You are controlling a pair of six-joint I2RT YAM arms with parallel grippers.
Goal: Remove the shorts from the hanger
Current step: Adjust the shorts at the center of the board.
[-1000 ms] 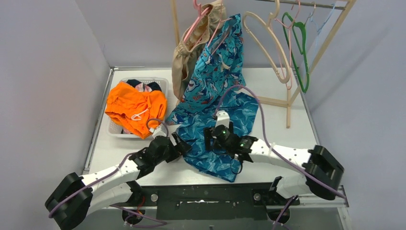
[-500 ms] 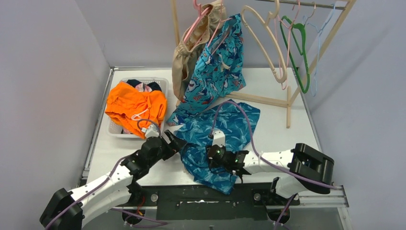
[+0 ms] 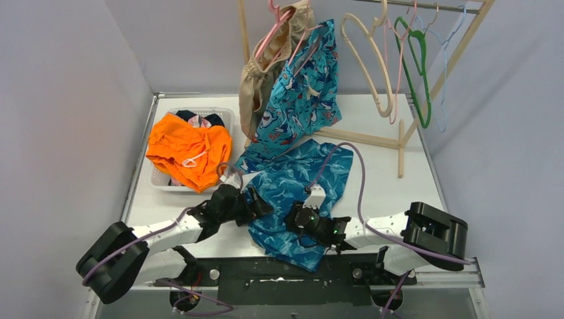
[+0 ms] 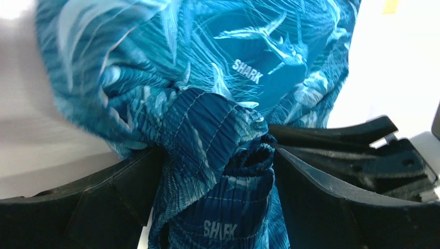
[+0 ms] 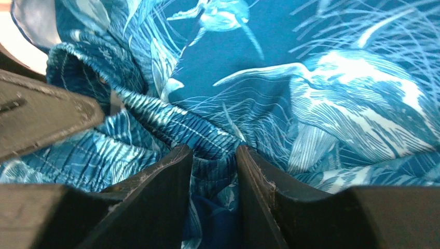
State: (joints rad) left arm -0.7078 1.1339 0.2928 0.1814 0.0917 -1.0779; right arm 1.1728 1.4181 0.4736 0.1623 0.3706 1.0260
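Dark teal-blue print shorts point(image 3: 302, 183) lie crumpled on the table, off any hanger. My right gripper point(image 3: 297, 219) point(image 5: 212, 151) is shut on a fold of their gathered waistband point(image 5: 207, 132) near the front edge. My left gripper point(image 3: 258, 203) point(image 4: 214, 153) stands open at their left side, with the bunched waistband point(image 4: 218, 129) filling the gap between its fingers. Turquoise print shorts point(image 3: 302, 93) and tan shorts point(image 3: 259, 83) hang on pink hangers point(image 3: 276, 26) at the back. Orange shorts point(image 3: 189, 149) lie in the basket.
A white basket point(image 3: 158, 178) with orange and darker clothes stands at the left. A wooden rack point(image 3: 402, 136) at the back right carries empty cream point(image 3: 366, 63) and green point(image 3: 418, 66) hangers. The grey walls stand close on both sides.
My right gripper has shut on the dark teal-blue shorts and dragged them toward the near edge. My left gripper has shifted right into their waistband, staying open.
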